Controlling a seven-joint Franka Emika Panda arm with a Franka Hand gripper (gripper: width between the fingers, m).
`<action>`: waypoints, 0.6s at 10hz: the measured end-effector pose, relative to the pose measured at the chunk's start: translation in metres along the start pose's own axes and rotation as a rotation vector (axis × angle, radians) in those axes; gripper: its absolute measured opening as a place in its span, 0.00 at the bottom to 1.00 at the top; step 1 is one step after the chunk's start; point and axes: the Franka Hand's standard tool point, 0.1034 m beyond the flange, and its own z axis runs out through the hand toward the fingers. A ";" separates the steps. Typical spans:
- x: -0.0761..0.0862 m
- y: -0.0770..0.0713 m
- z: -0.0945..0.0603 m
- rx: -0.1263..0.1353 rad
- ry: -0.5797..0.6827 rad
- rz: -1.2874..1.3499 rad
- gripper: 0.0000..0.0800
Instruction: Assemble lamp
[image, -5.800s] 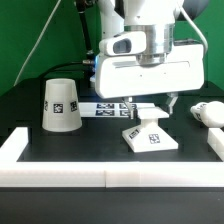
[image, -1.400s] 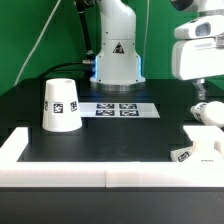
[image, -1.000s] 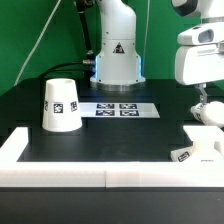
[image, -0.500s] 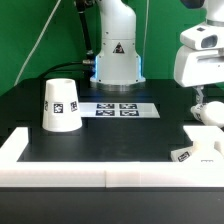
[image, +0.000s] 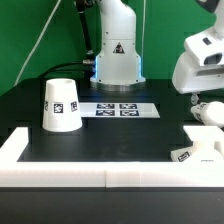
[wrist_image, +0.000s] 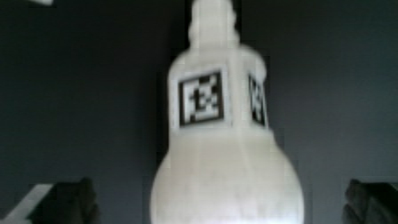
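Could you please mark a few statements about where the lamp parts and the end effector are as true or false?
The shade stands wide end down on the exterior view's left. True.
The base lies right beside the shade. False: it lies far off, at the exterior view's right.
The end effector is shut on the bulb. False: its fingers stand apart, the bulb between them untouched.
The bulb carries a square tag. True.

The base (image: 197, 147) has been shifted from the middle of the desk (image: 120, 140) to its near corner at the exterior view's right. The pincer (image: 196, 97) has been carried from over the desk's middle to above the bulb (image: 208, 111). In the last half second its housing has been tilted off the vertical.
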 end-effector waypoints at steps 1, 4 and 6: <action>0.001 0.000 0.001 0.004 -0.068 0.000 0.87; 0.005 0.000 0.008 -0.002 -0.245 0.008 0.87; 0.013 -0.001 0.010 0.003 -0.285 0.008 0.87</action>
